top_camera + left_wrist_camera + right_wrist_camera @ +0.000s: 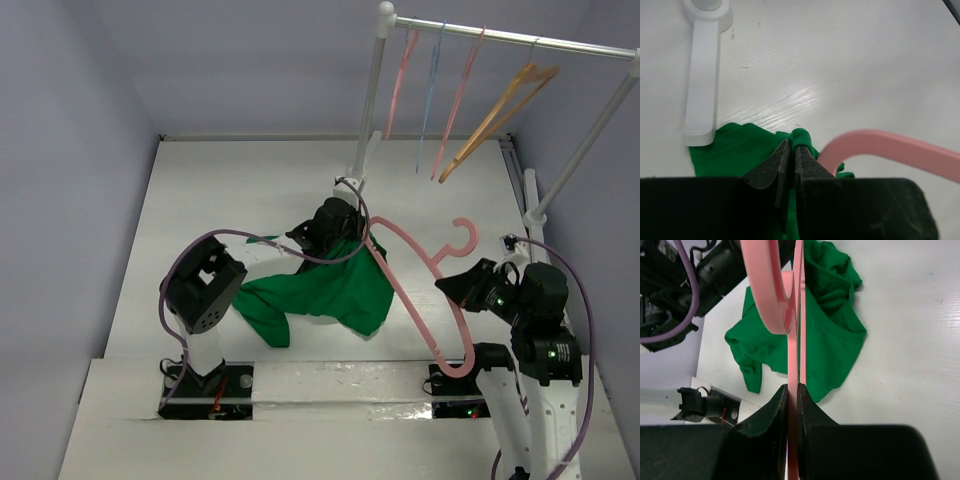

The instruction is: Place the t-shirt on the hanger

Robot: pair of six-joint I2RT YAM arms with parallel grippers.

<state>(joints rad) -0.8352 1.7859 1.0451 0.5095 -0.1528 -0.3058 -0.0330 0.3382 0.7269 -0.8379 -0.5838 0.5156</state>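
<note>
Nearest the arm bases, on the right side, the right gripper (792,386) has its fingers clamped on a thin edge of the hanger (430,300), with the pink plastic running up between the two dark tips in the right wrist view. One end of the hanger curves round close to the near edge of the worktop (230,190). From there its thick arm slants away and to the left, and the chunky hook curls out on the right. The far end of the hanger reaches the t-shirt (330,295), which lies bunched around the middle of the worktop, to the left of the hanger. One short sleeve trails toward the near edge and the upper part of the cloth is drawn up. There the left gripper (792,142) has its fingers pressed together on a rolled fold of green cloth, and the pink curve of the hanger sits just beside that fold on the right. A white foot of the rack (702,75) rests on the worktop just beyond the cloth. Farthest back, on the rail of the clothes rack (500,38) at upper right, hang three thin hangers (433,90) and a wooden hanger (495,115), well apart from the shirt.
</note>
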